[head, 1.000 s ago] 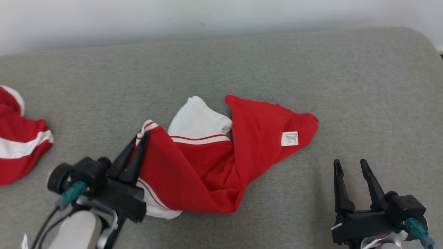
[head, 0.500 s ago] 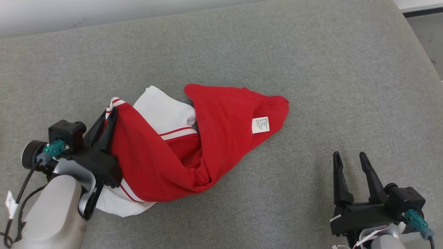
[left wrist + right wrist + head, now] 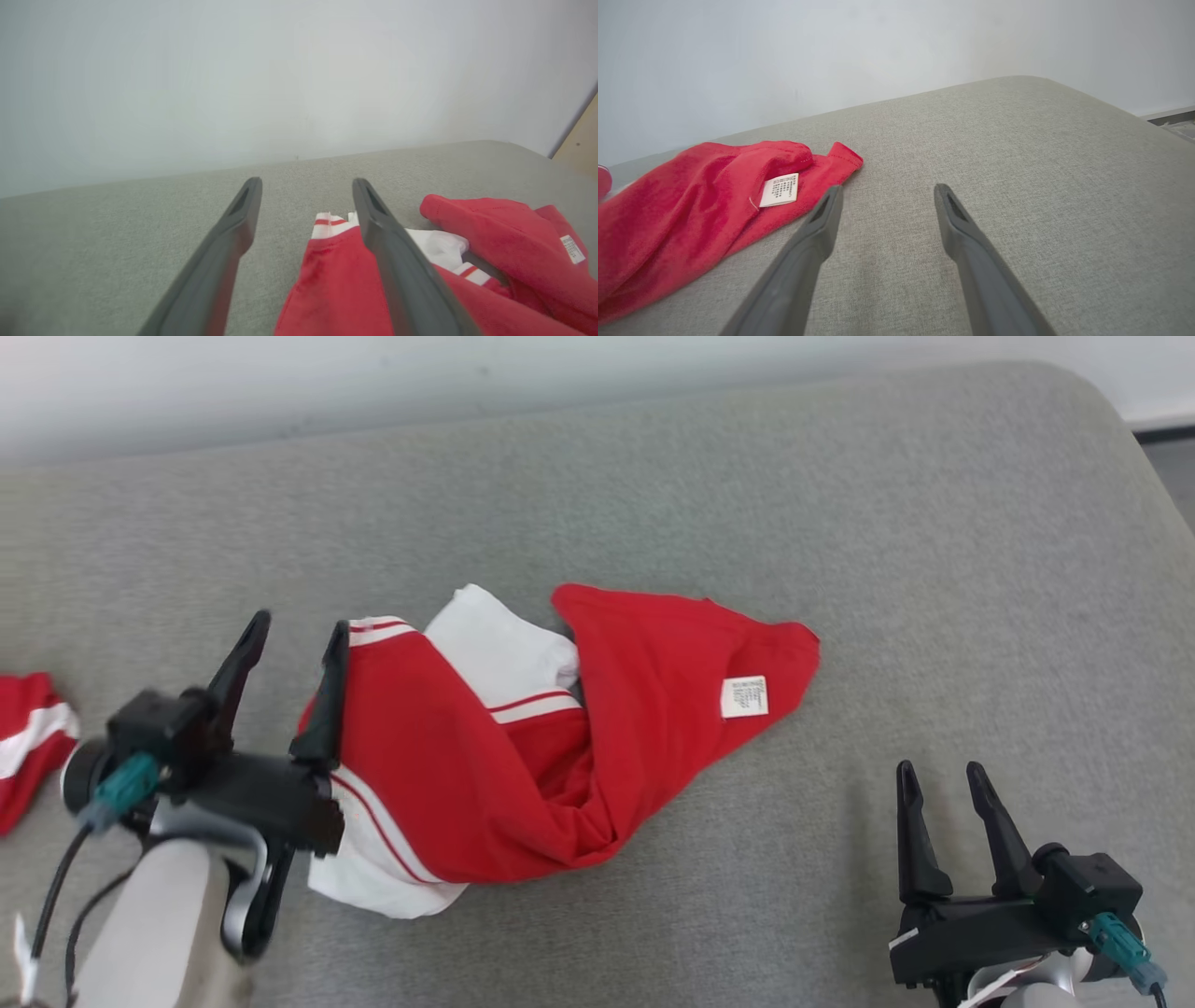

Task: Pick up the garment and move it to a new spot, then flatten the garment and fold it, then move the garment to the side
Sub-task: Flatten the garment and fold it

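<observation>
Grey cushion (image 3: 653,476) against pale wall (image 3: 373,383). Red-and-white garment (image 3: 523,756) crumpled mid-cushion, white label (image 3: 744,696) on its right flap. Left gripper (image 3: 300,623) at garment's left edge, spread wide, holding nothing. Right gripper (image 3: 939,771) well right of garment, parted, holding nothing. Bare cushion beyond garment's right, up to rounded corner.

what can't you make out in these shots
Label print on the garment: too small, head and right wrist views.
Second red-and-white cloth: cut off by head view's left edge.
Garment's left edge: partly hidden behind the left gripper, head view.
</observation>
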`<state>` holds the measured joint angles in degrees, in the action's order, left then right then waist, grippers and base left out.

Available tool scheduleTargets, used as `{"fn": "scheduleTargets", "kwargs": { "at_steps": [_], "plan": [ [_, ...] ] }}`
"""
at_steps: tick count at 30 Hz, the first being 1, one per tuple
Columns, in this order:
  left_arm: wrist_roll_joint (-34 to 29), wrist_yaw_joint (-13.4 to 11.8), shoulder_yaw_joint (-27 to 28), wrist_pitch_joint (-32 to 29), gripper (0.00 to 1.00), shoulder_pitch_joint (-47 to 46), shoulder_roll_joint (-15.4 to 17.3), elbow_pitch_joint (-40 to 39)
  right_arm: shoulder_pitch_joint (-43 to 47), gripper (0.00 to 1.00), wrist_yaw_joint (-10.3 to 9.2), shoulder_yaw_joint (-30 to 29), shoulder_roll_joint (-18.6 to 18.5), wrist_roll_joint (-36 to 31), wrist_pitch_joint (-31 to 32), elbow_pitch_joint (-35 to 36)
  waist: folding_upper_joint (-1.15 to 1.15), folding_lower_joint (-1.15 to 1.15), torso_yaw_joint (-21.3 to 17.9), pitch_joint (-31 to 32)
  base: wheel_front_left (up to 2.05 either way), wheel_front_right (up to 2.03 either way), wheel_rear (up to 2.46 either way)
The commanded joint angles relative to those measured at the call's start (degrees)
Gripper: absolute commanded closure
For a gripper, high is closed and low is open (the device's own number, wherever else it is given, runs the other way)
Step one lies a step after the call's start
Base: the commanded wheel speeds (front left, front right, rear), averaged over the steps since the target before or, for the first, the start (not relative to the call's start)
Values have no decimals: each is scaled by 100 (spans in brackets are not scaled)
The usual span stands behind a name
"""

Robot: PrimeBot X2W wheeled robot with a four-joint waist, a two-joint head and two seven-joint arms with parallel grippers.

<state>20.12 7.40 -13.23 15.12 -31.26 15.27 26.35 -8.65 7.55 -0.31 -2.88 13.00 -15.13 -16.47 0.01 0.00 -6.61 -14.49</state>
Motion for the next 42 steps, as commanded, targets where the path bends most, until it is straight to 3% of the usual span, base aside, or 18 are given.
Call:
{"fn": "scheduleTargets", "kwargs": {
  "at_steps": [1, 12, 19, 30, 42],
  "plan": [
    [-68, -32, 93, 3, 0, 191, -41, -103, 75, 0, -13, 2, -2, -32, -2, -2, -1, 0, 227, 232, 0, 0, 0],
    [-664, -420, 1328, 3, 0, 2091, -505, -1761, 428, 0, -13, 8, -1, -3, -2, 349, -1, 0, 548, 636, 0, 0, 0],
    [-917, -322, 1795, 3, 0, 2890, -746, -2130, 709, 0, -13, 23, 0, -35, -2, 504, -1, 0, 698, 864, 0, 0, 0],
    [-1102, -70, 1561, 3, 0, 2847, -888, -1824, 757, 0, -13, 166, -1, -77, -2, 522, -1, 0, 672, 1056, 0, 0, 0],
    [-756, -1, 804, 3, 0, 2263, -637, -463, 578, 0, -13, 245, -1, -81, -2, 502, -1, 0, 257, 767, 0, 0, 0]
  ]
}}
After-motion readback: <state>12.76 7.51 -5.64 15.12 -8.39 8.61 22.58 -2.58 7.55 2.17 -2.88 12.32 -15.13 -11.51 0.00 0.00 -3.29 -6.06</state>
